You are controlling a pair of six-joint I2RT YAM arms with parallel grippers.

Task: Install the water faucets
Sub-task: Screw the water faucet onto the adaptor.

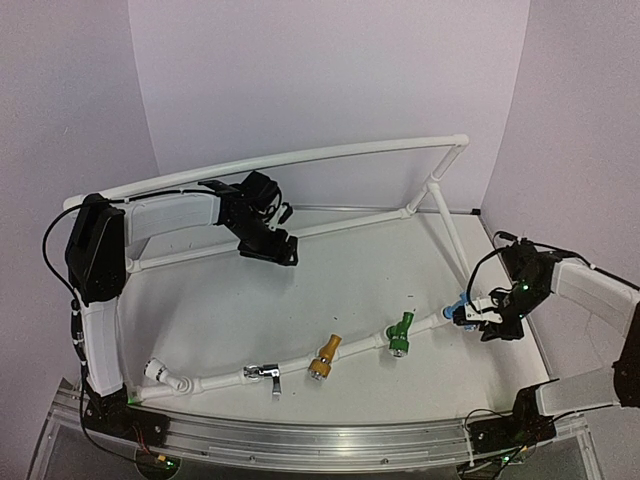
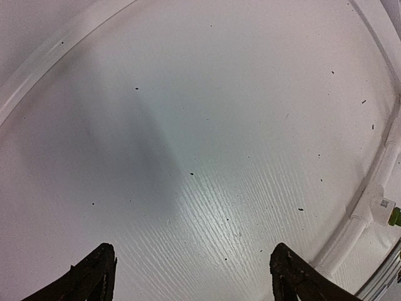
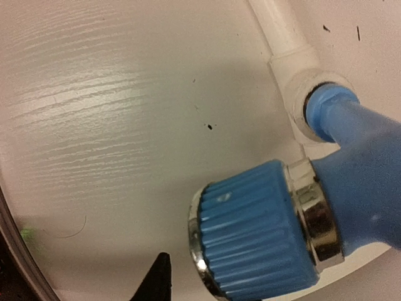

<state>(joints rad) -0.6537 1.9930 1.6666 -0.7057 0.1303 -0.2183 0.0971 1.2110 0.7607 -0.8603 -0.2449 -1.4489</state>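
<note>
Left of centre in the top view, the left gripper [image 2: 191, 279] hangs over bare table [image 2: 207, 125], its jaws spread wide and holding nothing. The low front pipe [image 1: 297, 364] runs well apart from it, toward 5 o'clock. Along that pipe, from left to right, sit the silver faucet [image 1: 266, 374], the yellow faucet [image 1: 322, 358] and the green faucet [image 1: 400, 335], each on the run with its nozzle toward 6 o'clock.

The blue faucet [image 3: 263, 238] is at the pipe's right end, and the right gripper [image 1: 480, 322] is right against it, so the right arm is much the nearer. From that gripper the faucet lies at 9 o'clock in the top view. In the right wrist view its stem points to 11 o'clock into the white fitting [image 3: 301, 69] and looks seated in the socket, while the ribbed cap sticks out toward 8 o'clock. Only one dark fingertip [image 3: 156, 279] shows below the cap, so I cannot tell whether the jaws grip it. Any further seating probably has to push or turn along that stem axis.
</note>
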